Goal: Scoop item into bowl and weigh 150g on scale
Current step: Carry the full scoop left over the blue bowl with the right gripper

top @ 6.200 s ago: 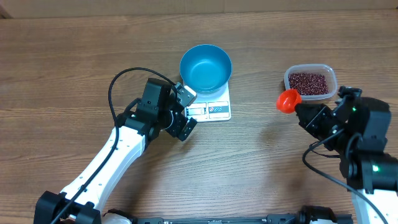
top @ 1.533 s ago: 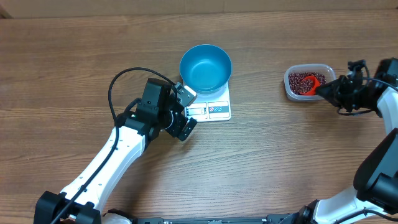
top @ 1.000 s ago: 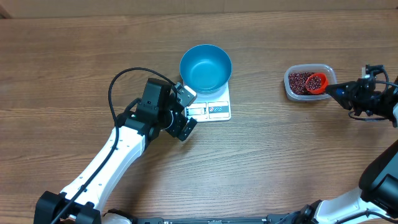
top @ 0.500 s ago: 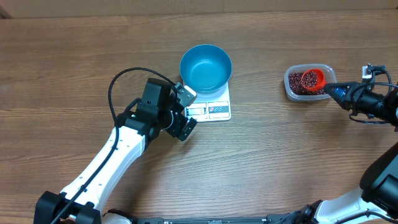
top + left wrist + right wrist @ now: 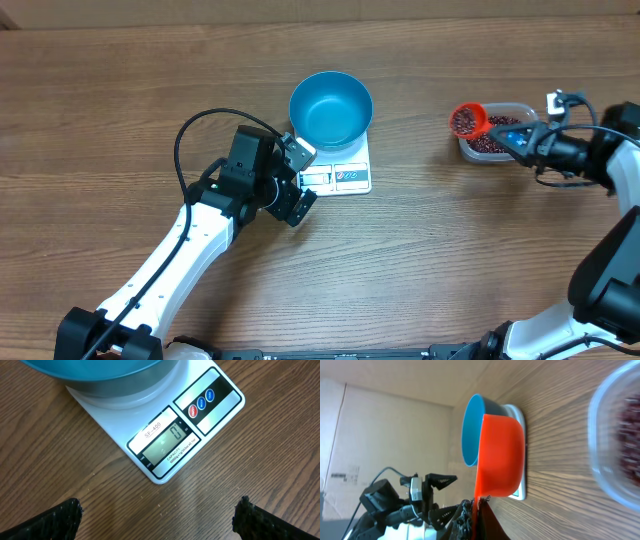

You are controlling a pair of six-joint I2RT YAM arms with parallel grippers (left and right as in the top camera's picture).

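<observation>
Overhead, the right gripper (image 5: pixel 524 141) is clamping an orange scoop (image 5: pixel 467 120) of beans (image 5: pixel 463 122) over the clear tub (image 5: pixel 528 110)'s left rim. Bare wood is separating it from the blue bowl (image 5: pixel 331 108) sitting on the scale (image 5: pixel 350 176). The left gripper (image 5: pixel 303 178) is gaping wide just beside the scale. The right wrist view is blurring and cropping the tub.

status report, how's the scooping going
Left gripper open beside scale. Right gripper shut on scoop, loaded with beans. Bowl empty on scale. Nothing in the way.
</observation>
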